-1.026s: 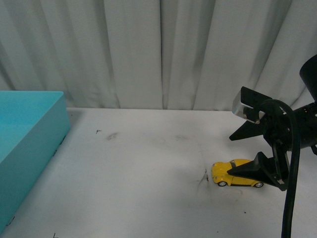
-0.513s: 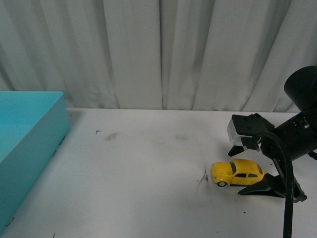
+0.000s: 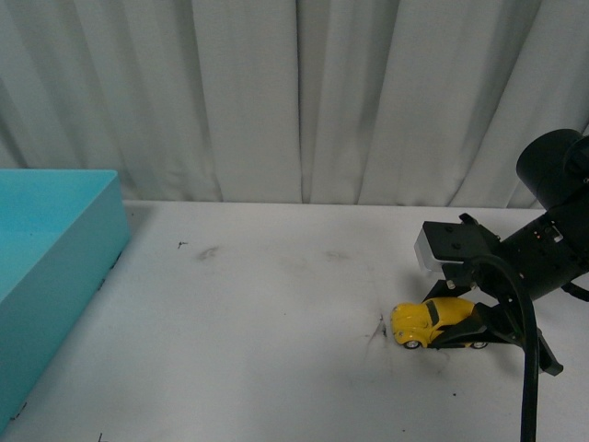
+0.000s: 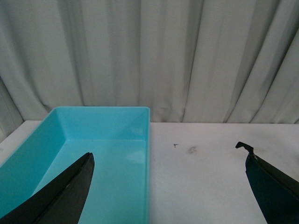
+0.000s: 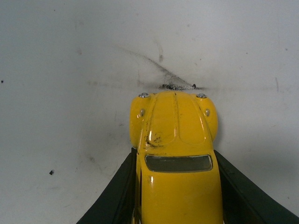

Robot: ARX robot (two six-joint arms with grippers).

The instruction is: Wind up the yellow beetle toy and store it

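Observation:
The yellow beetle toy (image 3: 425, 319) sits on the white table at the right, nose pointing left. My right gripper (image 3: 453, 324) is shut on it, black fingers pressed against both sides. In the right wrist view the yellow beetle toy (image 5: 175, 158) fills the lower middle, its hood toward a dark scuff, with my right gripper (image 5: 175, 186) clamping its flanks. My left gripper (image 4: 168, 186) is open and empty, above the edge of the turquoise bin (image 4: 100, 114). It is out of the front view.
The turquoise bin (image 3: 55, 258) stands at the table's left edge, open on top. A dark scuff mark (image 3: 377, 330) lies just left of the toy. White curtains hang behind the table. A black cable (image 3: 529, 368) runs down from my right arm.
My right gripper has lowered around the toy and closed on its sides; a second ago it was open, higher and beside it. The toy has hardly shifted.

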